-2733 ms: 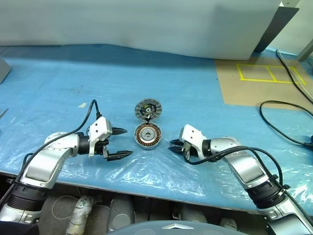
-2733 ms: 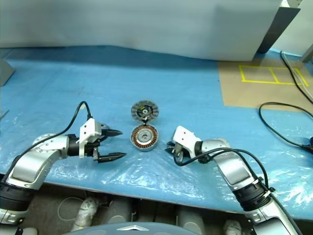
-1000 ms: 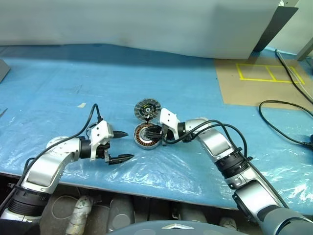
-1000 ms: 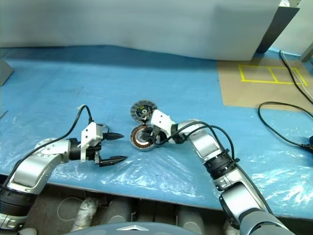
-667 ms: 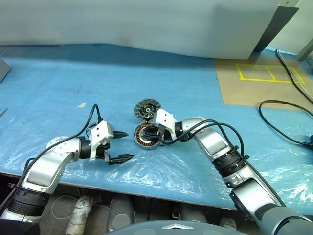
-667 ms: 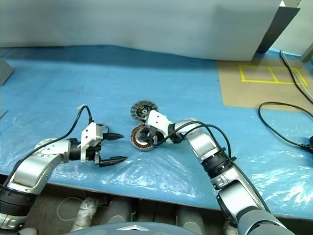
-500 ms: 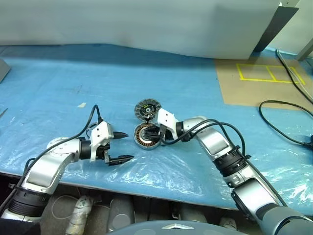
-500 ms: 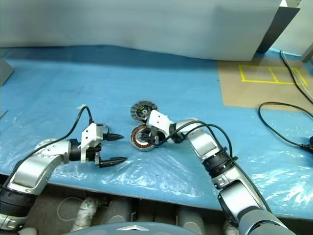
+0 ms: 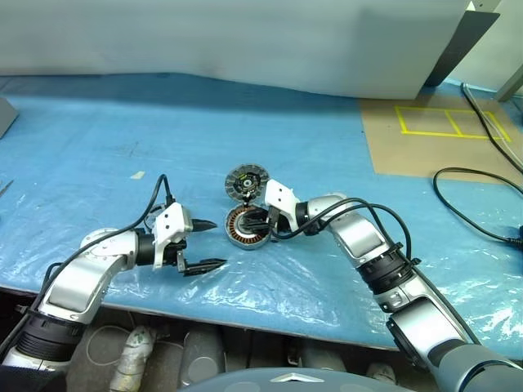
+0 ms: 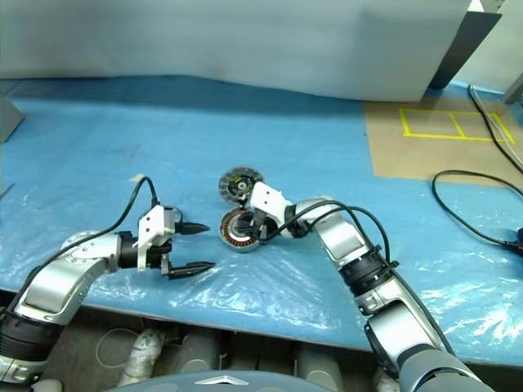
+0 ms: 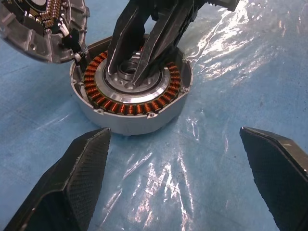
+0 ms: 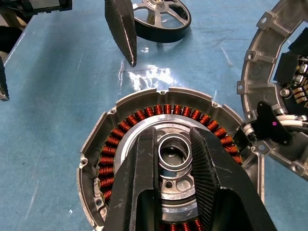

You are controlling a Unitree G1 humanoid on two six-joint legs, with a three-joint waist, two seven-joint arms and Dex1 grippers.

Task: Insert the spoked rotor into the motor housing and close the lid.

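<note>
Gripping the motor housing's (image 12: pixel 168 192) centre hub, the right claw (image 12: pixel 171 159) is pinching it. Left claw (image 9: pixel 204 243) is hanging wide open nearby.

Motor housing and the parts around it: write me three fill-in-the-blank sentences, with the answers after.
1. The right gripper reaches into the ___ of the motor housing.
2. The left gripper stands ___, holding nothing.
3. The lid lies beside the motor housing with its inside facing ___.
Missing words: centre; open; up.
</note>
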